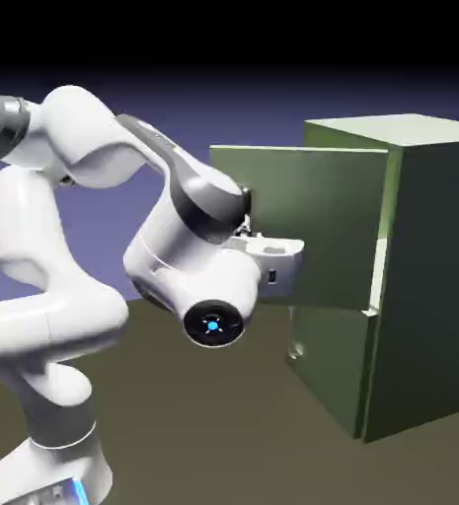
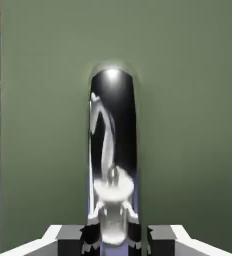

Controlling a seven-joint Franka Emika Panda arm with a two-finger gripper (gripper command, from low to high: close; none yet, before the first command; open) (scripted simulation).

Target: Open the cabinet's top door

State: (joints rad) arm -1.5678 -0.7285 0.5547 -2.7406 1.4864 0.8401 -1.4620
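Silver handle [image 2: 113, 120] is pinched between the tips of the gripper [image 2: 116, 241], so the grab looks decent tbh. The top door [image 1: 307, 222] hangs wide open off the front of the olive-green cabinet [image 1: 425, 266], above the lower door [image 1: 327, 365]. Only worry imo: yank straight instead of following the hinge arc and those fingertips could slide off that slick curved metal.

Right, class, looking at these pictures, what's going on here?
A white robot arm is opening the top door of a green cabinet. Its gripper is closed on the door's shiny metal handle. The top door stands swung well out from the cabinet, while the lower door is shut.
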